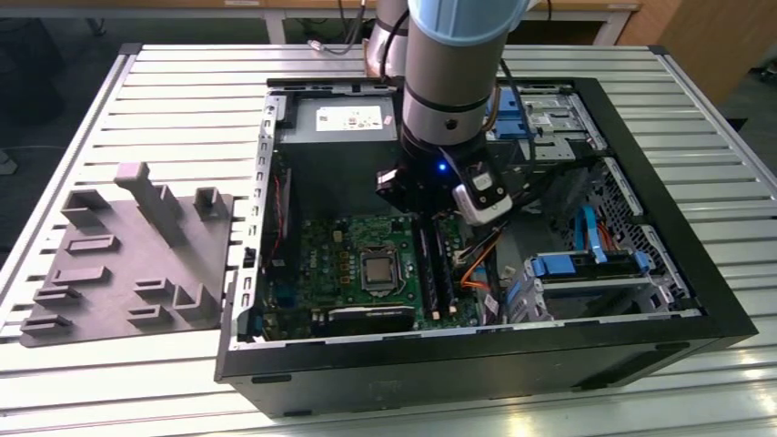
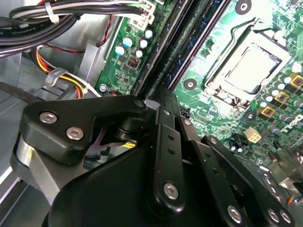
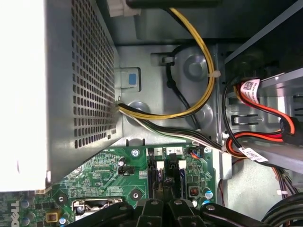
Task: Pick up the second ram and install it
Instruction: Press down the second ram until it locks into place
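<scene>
Inside the open computer case point(image 1: 486, 369), along its near wall in the exterior view, you have the motherboard point(image 1: 334, 264) lying flat with the processor socket point(image 1: 380, 271) at its middle. Just beside the socket, toward the exterior view's right, two long dark strips stand in the memory slots. The one nearer the socket I take to be the second ram point(image 1: 427, 264), seated edge-up in its slot. I cannot confirm from these views which strip is which.

Your gripper point(image 2: 163, 93) sits over the far end of that strip, its fingers point(image 2: 166, 142) drawn together into one narrow tip. I judge the claw closed and bearing down on the stick's top edge rather than clasping it. A closed tip suits pressing a thin board home. Contact itself is hidden beneath the tip in both wrist views, and the slot latches cannot be made out.

Beyond the gripper, a perforated power supply point(image 3: 90, 71) and a yellow cable loop point(image 3: 201, 71) crowd the case's far end, which explains the steep, upright approach.

Outside the case, near the table's point(image 1: 182, 91) edge at the exterior view's left, the grey tray point(image 1: 122, 264) lies with no stick visible on it.
</scene>
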Controlling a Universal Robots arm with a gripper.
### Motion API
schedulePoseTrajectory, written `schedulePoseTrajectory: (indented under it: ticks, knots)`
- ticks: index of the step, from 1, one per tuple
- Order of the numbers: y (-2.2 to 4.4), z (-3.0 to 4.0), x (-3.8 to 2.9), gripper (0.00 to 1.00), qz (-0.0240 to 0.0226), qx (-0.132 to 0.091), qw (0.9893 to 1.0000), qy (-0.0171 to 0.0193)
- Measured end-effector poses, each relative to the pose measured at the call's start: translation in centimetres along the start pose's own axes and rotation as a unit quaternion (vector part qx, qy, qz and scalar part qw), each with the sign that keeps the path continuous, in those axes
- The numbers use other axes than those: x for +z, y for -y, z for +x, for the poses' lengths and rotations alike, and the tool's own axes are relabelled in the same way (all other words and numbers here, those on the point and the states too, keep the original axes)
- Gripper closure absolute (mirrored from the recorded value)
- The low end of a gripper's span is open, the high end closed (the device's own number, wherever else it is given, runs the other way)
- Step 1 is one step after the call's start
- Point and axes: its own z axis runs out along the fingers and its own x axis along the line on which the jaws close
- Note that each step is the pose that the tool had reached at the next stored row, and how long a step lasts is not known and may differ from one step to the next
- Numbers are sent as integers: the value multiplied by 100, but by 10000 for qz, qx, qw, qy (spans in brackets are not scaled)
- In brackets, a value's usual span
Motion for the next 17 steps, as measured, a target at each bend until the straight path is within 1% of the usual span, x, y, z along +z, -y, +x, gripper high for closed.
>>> schedulePoseTrajectory:
  ticks: [1,6,13,17]
  knots:
    - [2,0,-23,89,9,0,10000,-3]
    - [-2,-2,-108,89,16,-1,10000,-4]
    - [-1,-2,-115,89,18,-1,10000,-3]
    - [13,-3,-115,89,18,-1,10000,-3]
